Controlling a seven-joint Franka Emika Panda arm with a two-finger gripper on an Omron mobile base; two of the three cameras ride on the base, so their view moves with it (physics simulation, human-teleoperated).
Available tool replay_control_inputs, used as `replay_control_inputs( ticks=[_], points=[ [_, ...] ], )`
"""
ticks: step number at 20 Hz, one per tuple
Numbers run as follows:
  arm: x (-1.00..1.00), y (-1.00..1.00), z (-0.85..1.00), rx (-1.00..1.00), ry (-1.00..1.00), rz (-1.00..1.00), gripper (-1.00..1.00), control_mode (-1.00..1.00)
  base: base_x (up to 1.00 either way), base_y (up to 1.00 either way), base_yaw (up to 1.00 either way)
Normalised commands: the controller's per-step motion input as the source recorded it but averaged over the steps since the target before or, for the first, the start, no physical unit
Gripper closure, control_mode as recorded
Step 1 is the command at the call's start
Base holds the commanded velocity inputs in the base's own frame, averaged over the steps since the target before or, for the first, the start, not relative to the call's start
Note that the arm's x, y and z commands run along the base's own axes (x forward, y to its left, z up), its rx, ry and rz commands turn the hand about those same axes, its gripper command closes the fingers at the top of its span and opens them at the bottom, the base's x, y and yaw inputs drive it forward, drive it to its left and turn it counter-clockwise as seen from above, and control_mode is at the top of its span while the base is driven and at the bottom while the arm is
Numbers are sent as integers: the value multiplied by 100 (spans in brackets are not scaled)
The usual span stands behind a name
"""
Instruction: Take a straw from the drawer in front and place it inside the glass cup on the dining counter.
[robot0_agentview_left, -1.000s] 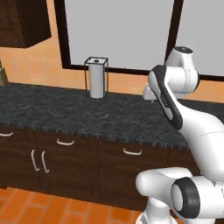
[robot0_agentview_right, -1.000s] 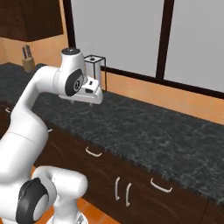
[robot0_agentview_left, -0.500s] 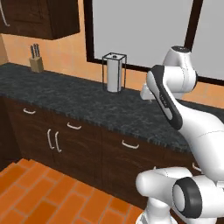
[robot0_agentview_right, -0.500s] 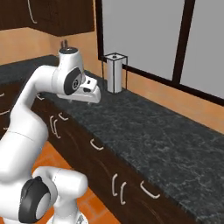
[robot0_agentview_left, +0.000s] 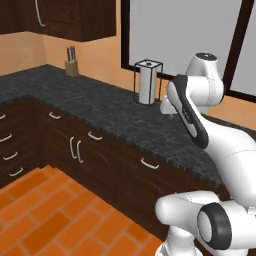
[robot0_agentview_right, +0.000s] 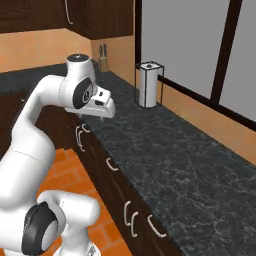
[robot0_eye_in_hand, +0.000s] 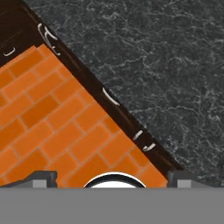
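Nothing held yet: gripper (robot0_eye_in_hand: 112, 178) spread wide above the floor in front of the black counter (robot0_eye_in_hand: 166, 65); line up squarely with the drawer first.

A black speckled granite counter (robot0_agentview_left: 105, 107) ran along the wall and turned a corner at the left of the left base view. Its top was flecked with pale veins. A white roll in a dark square-framed holder (robot0_agentview_left: 147, 81) stood upright on it near the window wall. A knife block (robot0_agentview_left: 72, 65) sat farther back along the same top, close to the wall and well apart from the holder. Dark wood cabinet fronts (robot0_agentview_left: 95, 150) with curved silver handles faced out below the counter's edge. The floor (robot0_agentview_left: 55, 215) below was laid with orange brick tiles.
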Motion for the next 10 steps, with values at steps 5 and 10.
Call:
replay_control_inputs(
  ticks=[5, 10],
  points=[
    [0, 0, 0, 0, 0, 0, -100, 100, 0, -71, 42],
    [-1, -9, -3, 0, 0, 12, -100, -100, -3, -43, 24]
  ],
)
